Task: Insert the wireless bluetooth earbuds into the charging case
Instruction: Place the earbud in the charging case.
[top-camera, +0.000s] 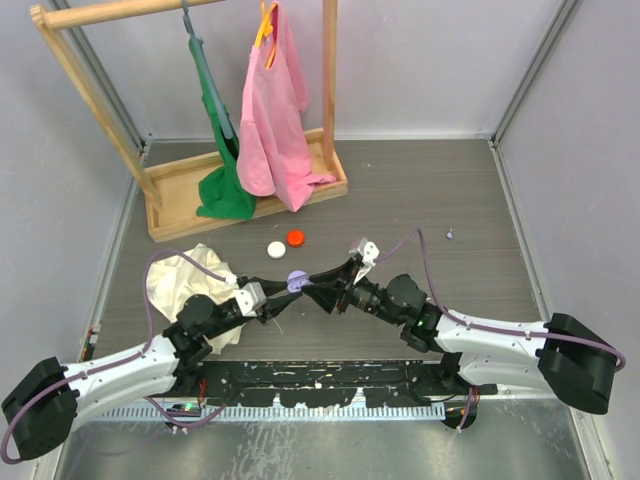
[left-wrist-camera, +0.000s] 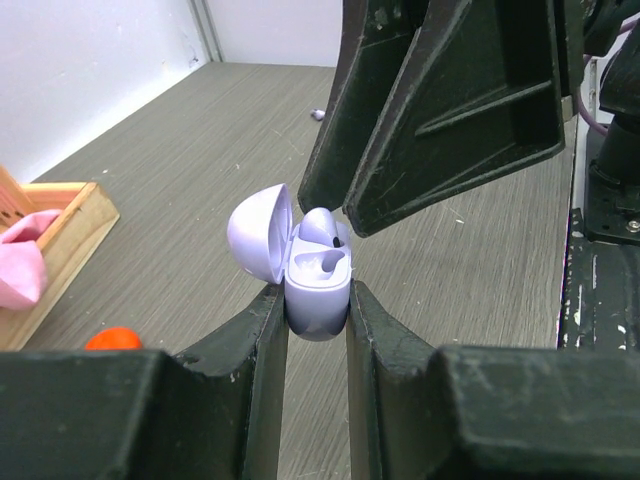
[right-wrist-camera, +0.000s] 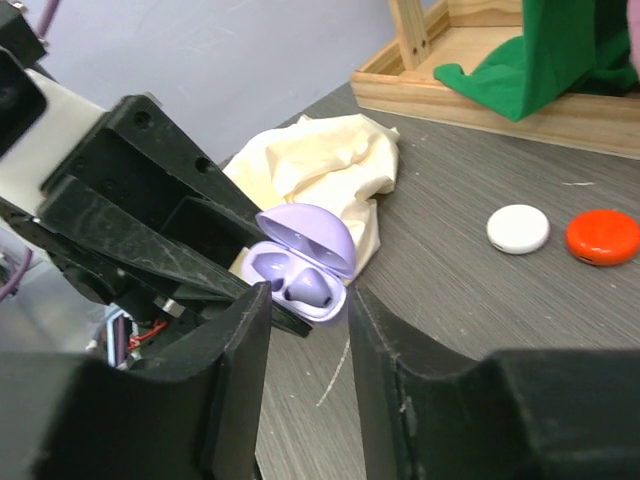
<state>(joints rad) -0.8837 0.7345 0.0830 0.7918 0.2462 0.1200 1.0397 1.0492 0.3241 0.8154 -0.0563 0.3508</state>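
Note:
The charging case (left-wrist-camera: 318, 285) is pale lavender with its lid swung open, and my left gripper (left-wrist-camera: 316, 295) is shut on its lower body. One pale lavender earbud (right-wrist-camera: 312, 287) sits in a well of the case; the well beside it looks empty. My right gripper (right-wrist-camera: 305, 300) stands just beside the open case with its jaws apart and nothing between them. In the top view the case (top-camera: 297, 280) is at mid-table where both grippers meet. A tiny pale piece (top-camera: 450, 235) lies far right on the table, too small to tell what it is.
A white round cap (top-camera: 276, 250) and a red-orange cap (top-camera: 295, 238) lie just behind the case. A cream cloth (top-camera: 190, 275) is crumpled to the left. A wooden rack (top-camera: 250, 190) with pink and green garments stands at the back left.

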